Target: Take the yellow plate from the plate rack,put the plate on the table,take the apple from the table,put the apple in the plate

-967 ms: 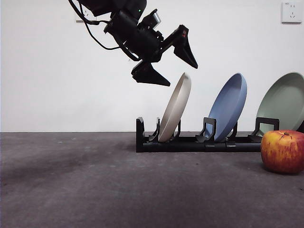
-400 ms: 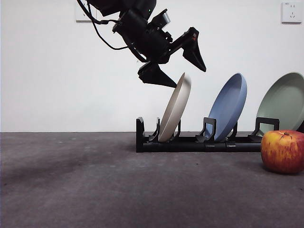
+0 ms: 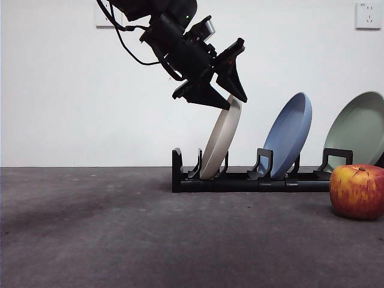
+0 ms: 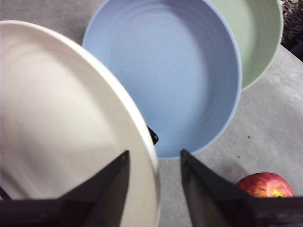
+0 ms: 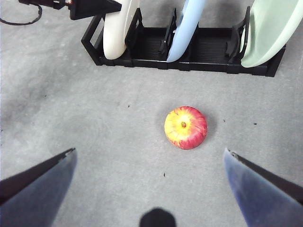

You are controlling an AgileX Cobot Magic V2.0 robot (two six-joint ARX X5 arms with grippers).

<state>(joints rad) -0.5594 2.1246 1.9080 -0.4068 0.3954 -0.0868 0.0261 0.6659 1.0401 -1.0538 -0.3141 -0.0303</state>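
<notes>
Yellow plate (image 3: 221,144) stands tilted in the end slot of the plate rack (image 3: 252,179), seen edge-on from the front, its foot between the black prongs and its top leaning toward the blue plate (image 3: 290,135). The left gripper (image 3: 231,102) comes down from the upper left and sits at the plate's top rim, one jaw on each face of it, jaws parted and straddling the rim; whether they press on it cannot be told from here. The pale green plate (image 3: 359,129) fills the far slot, and the apple (image 3: 357,191) rests on the table (image 3: 120,234) in front of the rack's far end, well apart from the gripper. From the left wrist, the yellow plate (image 4: 61,123) fills one side of the picture, and its rim passes between the two black jaws of the left gripper (image 4: 156,175), one jaw lying against its inner face, the other standing off its back with a gap showing. The blue plate (image 4: 170,71) and pale green plate (image 4: 258,38) stand behind, and the apple (image 4: 265,185) shows beyond the outer jaw. From the right wrist, the right gripper (image 5: 151,163) hangs wide open above the table (image 5: 71,118), with the apple (image 5: 185,127) lying between its jaws' lines but farther on, just short of the rack (image 5: 184,52). The yellow plate (image 5: 118,28) sits in the rack's end slot.
</notes>
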